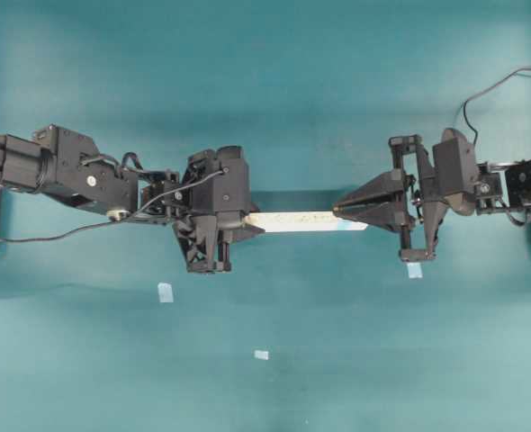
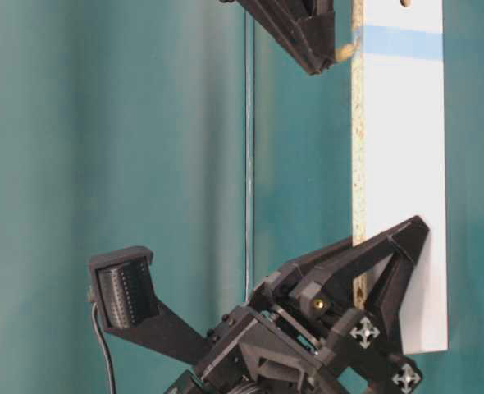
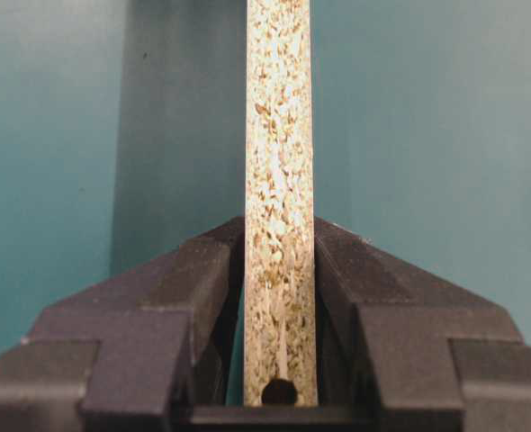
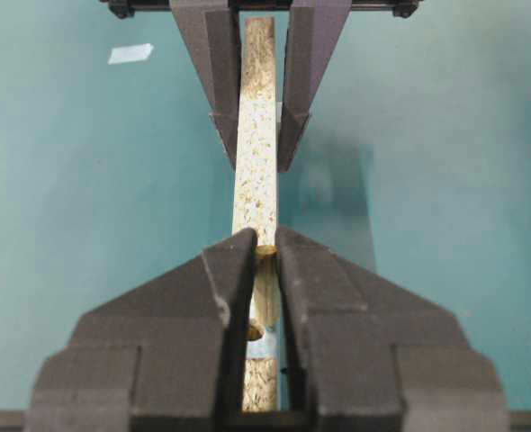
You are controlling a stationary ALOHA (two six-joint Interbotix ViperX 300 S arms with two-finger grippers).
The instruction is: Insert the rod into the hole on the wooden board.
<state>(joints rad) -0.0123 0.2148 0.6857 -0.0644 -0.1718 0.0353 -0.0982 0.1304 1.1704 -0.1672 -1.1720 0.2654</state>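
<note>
The wooden board [image 1: 301,220] stands on the table, narrow speckled edge up. My left gripper [image 1: 252,223] is shut on its left end. In the left wrist view the board [image 3: 279,135] sits between the fingers [image 3: 202,270], with a plain dark hole by the palm. My right gripper [image 1: 337,211] is shut on the rod [image 4: 266,288] over the other end. The table-level view shows the rod [image 2: 345,51] tilted, its tip touching the board's edge [image 2: 358,123] at the light-blue band [image 2: 402,41]. The hole [image 4: 254,331] shows beside the blue mark; I cannot tell whether the tip is inside it.
Small pale-blue tape squares lie on the teal table [image 1: 265,90] at the front left [image 1: 165,292], front middle [image 1: 261,355] and under the right arm [image 1: 414,269]. Both arm bases stand at the table's left and right edges.
</note>
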